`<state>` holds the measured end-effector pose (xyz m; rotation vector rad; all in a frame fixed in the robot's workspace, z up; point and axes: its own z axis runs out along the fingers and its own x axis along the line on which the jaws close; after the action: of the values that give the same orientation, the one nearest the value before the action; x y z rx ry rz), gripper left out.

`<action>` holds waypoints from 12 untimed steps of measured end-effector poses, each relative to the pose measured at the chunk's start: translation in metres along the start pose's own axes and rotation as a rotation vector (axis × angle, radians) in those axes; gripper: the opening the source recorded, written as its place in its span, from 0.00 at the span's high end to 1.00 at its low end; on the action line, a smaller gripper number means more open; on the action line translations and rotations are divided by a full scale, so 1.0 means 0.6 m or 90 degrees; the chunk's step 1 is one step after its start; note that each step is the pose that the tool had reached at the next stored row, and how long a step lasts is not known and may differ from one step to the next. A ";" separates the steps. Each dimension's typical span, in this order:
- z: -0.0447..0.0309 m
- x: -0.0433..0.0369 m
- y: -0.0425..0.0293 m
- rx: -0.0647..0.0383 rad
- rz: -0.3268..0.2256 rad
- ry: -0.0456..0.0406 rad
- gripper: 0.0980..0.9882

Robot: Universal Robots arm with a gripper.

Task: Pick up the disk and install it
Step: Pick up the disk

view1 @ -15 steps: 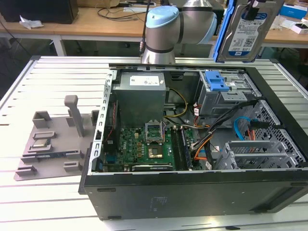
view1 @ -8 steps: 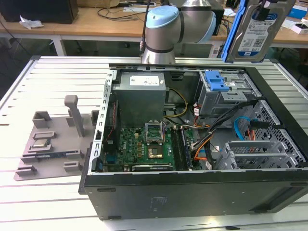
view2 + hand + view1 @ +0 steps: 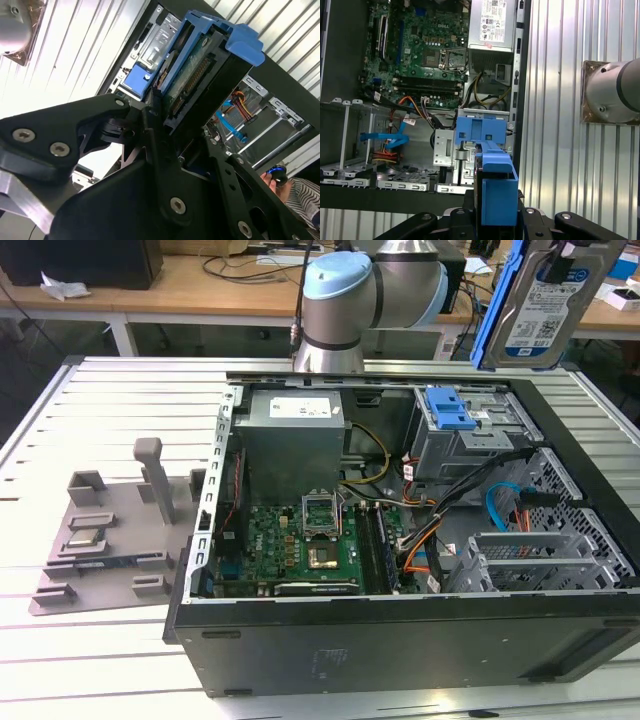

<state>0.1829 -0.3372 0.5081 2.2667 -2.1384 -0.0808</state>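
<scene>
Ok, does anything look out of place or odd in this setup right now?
Nothing looks spilled or broken. The one thing not in its place is the disk: the gripper holds it in the air, tilted, above the open computer case, at the exterior view's right. Inside it, cables lie loose.

Exterior view: bright, even light from above. Slatted table (image 3: pixel 100 400) reads pale, with no hard shadows on it. Interior of the computer case (image 3: pixel 400 640) is dimmer, darkest along its walls.
Second wrist view: slats beside the case are blown out to white glare. The disk (image 3: pixel 200 75), close to the lens, is slightly soft.
First wrist view: streaked reflections run along the slats. Motherboard (image 3: pixel 420 55) is crisp.
</scene>
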 end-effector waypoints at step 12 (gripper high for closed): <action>0.002 0.051 0.013 0.000 0.002 -0.0001 0.70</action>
<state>0.1767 -0.3684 0.5069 2.2639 -2.1415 -0.0809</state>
